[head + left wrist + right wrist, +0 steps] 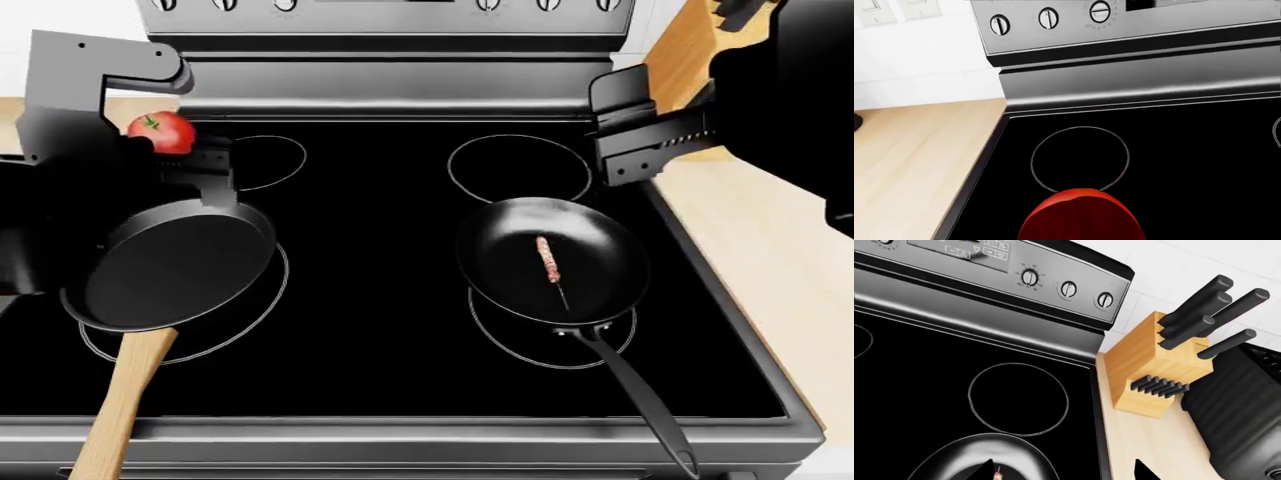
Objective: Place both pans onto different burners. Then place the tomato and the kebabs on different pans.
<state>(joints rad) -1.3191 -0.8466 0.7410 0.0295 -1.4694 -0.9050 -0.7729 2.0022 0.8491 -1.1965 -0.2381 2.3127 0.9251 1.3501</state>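
Glossy red tomato (pixel 162 131) (tiny green stem) in left end effector (pixel 167 150)

Both arms are showing as matte black, blocky housings with flat faces and squared edges. The left arm (pixel 80 110) is carrying small screw dots along its top bracket. The right arm (pixel 667 125) is showing a ribbed, toothed strip across its wrist block.

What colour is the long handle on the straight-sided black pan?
Light wood, a pale tan; the long wooden handle shows best in the head view.
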